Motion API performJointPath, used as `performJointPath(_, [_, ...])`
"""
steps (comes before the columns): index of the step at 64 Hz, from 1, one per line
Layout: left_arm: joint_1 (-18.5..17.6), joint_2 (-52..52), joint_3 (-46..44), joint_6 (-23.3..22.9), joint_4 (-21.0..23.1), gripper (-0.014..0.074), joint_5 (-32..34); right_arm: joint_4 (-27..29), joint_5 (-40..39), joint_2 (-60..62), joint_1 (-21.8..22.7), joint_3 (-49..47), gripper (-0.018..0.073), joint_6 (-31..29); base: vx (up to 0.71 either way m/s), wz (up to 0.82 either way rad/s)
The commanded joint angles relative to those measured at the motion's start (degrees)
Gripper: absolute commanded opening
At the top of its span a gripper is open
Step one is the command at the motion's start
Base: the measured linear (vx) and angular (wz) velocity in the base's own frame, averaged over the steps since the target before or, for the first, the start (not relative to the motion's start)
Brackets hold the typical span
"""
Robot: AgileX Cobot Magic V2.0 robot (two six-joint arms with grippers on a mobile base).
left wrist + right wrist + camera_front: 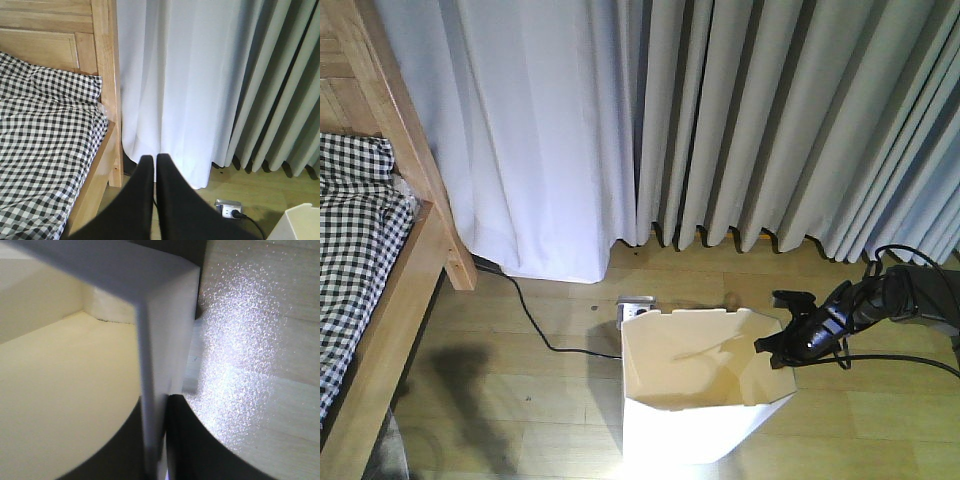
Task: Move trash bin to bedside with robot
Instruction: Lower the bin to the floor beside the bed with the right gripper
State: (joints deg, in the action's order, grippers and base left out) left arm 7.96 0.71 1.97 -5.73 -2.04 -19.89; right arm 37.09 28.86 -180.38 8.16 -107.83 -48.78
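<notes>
Pinched between the right gripper [159, 435] jaws is the thin wall of the trash bin [695, 400], low centre of the front view. Its arm reaches in from the right edge. Left gripper [155, 165] is closed, empty, aimed at the foot of the white curtain.

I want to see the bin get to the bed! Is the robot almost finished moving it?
Not yet. Done: the right gripper has clamped the trash bin by its rim, with the thin wall between its fingers in the right wrist view. In hand: holding it. Left: the bin stands on the floor near the curtains, apart from the bed, so it must travel left. The left gripper is shut and empty.
</notes>
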Motion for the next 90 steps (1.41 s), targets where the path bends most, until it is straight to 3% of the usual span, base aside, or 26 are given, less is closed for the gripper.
performJointPath(1, [-0.2, 0.8, 0.2, -0.2, 0.1, -0.0006, 3.8, 3.3, 5.8, 4.5, 0.3, -1.1, 0.0015, -0.2, 0.00, 0.00])
performJointPath(25, [-0.2, 0.8, 0.2, -0.2, 0.1, -0.0006, 3.8, 3.6, 4.1, 4.5, 0.3, -1.1, 0.0055, -0.2, 0.00, 0.00])
performJointPath(50, [-0.2, 0.8, 0.2, -0.2, 0.1, -0.0006, 3.8, 3.7, 4.6, 4.5, 0.3, -1.1, 0.0160, -0.2, 0.00, 0.00])
performJointPath(64, [-0.2, 0.8, 0.2, -0.2, 0.1, -0.0006, 3.8, 3.7, 4.6, 4.5, 0.3, -1.1, 0.0267, 0.0, 0.00, 0.00])
performJointPath(90, [-0.2, 0.8, 0.2, -0.2, 0.1, -0.0006, 3.8, 3.7, 2.7, 4.9, 0.3, -1.1, 0.0549, 0.0, 0.00, 0.00])
